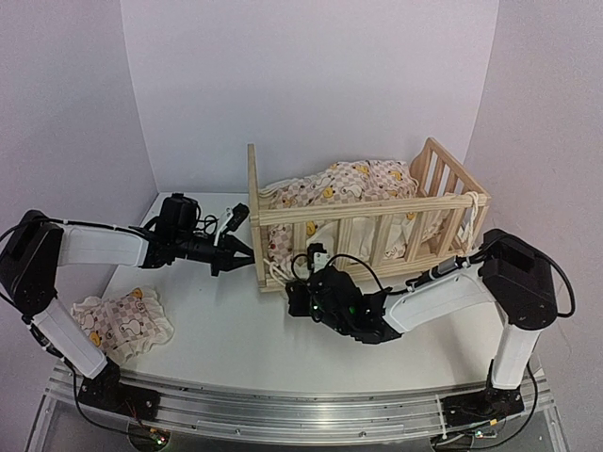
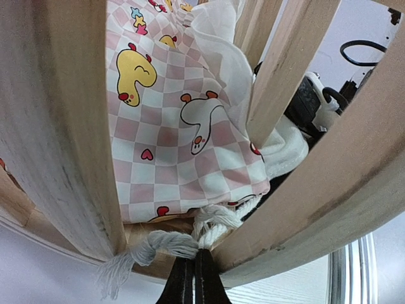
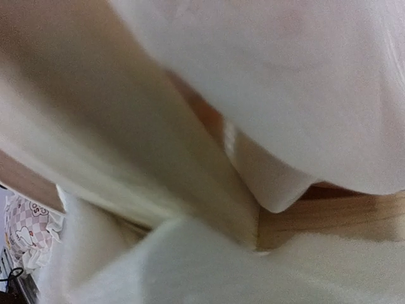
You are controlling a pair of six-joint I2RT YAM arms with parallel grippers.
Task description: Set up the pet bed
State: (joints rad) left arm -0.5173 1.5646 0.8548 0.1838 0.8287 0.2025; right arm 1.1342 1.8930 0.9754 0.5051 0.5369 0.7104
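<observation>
The left gripper (image 2: 195,261) had its jaws pressed together, and they seemed to pinch the white tie string (image 2: 166,246) right at their tips. Just above the tips the twisted cord ran between two pine slats. I took it that the string was being drawn out through the rail so the cushion (image 2: 183,126) could be tied down. Beyond the tips, past the slats, the pink-and-white checks with yellow ducks filled the view, so the cushion already lay inside the pet bed frame (image 1: 377,209), bunched and heaped rather than flat.

The right gripper (image 1: 303,282) had reached in low against the front rail. Ahead of its jaws there was only blurred cream cloth and a strip of wood, pressed very near. Its fingers were hidden, so I could not tell whether they were spread or closed on anything. My guess was that it was after the ruffle or another string at that bottom corner, to steady the cushion while the other arm worked the cord.

A small matching pillow (image 1: 122,320) lay on the table (image 1: 236,339), well behind the left jaws and apart from the bed. It looked to be waiting its turn.
</observation>
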